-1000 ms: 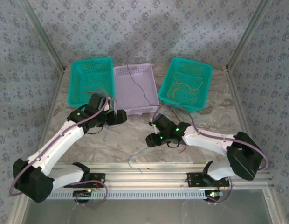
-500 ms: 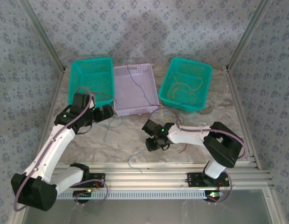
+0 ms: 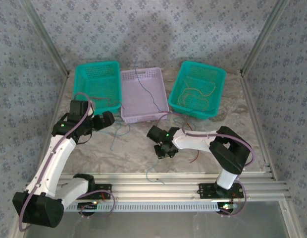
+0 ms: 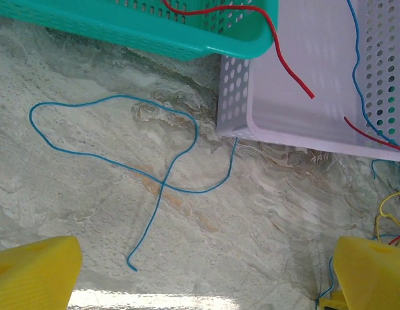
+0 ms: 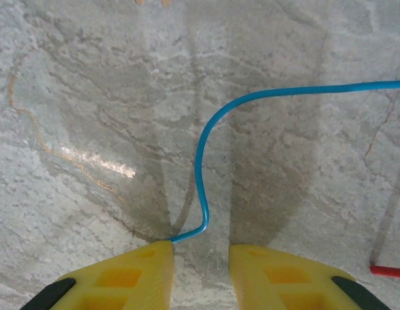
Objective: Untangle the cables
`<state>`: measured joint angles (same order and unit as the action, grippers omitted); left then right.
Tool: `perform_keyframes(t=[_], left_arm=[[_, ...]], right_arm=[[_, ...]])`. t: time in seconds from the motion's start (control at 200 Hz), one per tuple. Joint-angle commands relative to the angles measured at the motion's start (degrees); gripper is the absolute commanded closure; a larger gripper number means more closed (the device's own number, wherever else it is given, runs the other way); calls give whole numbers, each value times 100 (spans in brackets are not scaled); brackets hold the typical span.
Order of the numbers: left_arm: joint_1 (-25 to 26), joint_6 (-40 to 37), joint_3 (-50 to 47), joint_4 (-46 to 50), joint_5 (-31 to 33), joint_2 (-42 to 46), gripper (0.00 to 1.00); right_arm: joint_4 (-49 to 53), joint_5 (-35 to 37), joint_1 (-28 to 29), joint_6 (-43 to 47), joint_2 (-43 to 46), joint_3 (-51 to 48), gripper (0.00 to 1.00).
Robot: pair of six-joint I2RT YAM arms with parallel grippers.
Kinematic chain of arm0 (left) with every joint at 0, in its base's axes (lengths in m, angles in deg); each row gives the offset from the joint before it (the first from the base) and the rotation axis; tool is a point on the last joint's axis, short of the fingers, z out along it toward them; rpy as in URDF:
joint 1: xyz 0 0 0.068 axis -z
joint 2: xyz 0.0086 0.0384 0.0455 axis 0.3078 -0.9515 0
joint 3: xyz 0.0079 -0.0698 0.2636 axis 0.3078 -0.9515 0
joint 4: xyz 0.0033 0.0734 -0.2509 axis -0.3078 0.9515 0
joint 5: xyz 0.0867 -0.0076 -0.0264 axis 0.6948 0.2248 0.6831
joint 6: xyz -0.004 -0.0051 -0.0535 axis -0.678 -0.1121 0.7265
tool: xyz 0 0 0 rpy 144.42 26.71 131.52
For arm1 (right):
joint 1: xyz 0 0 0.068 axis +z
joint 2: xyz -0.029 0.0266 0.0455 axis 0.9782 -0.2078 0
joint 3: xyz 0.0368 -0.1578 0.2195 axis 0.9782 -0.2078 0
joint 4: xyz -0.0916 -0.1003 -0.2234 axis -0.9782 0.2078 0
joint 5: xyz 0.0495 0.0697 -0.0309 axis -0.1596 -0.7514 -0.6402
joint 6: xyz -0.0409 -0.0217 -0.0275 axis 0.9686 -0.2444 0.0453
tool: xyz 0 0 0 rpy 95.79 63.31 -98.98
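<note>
**Blue wire may slip past the right fingers**

Since the earlier frame the left arm has drawn back leftward. The right arm has come down, and the near blue wire (image 3: 149,171) has shifted right.

From above, the left fingers (image 3: 105,120) hang just near the left teal basket (image 3: 96,63). The right fingers (image 3: 166,150) sit low over the tabletop (image 3: 133,153).

At the left wrist, the left fingers (image 4: 32,271) are wide apart and empty. The looped blue wire (image 4: 162,184) lies on the tabletop beside the lilac basket (image 4: 235,97).

At the right wrist, the right fingers (image 5: 135,278) stand narrowly apart. The near blue wire (image 5: 203,168) touches one tip and is not clamped. Closing now could miss so thin a wire, and a hard pull might drag it into neighbouring wires.
</note>
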<state>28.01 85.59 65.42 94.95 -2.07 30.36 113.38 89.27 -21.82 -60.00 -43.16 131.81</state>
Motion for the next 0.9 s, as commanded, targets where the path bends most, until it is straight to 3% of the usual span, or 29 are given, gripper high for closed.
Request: perform_keyframes(t=[0.0, 0.265, 0.395, 0.705, 0.894], left_arm=[[-51, -146, 131, 144, -42, 122, 0], [-121, -165, 102, 130, -60, 172, 0], [-156, -163, 91, 125, -70, 181, 0], [-208, -148, 73, 103, -69, 228, 0], [-215, -148, 48, 117, -121, 246, 0]], right_arm=[[-1640, 299, -65, -141, -502, -74, 71], [-1969, -55, -241, -7, -614, -53, 100], [-1834, -115, -155, 492, -345, 168, 100], [-1763, -249, 73, 1325, 1247, 718, 100], [-1090, -122, -57, 1332, 1363, 1056, 100]])
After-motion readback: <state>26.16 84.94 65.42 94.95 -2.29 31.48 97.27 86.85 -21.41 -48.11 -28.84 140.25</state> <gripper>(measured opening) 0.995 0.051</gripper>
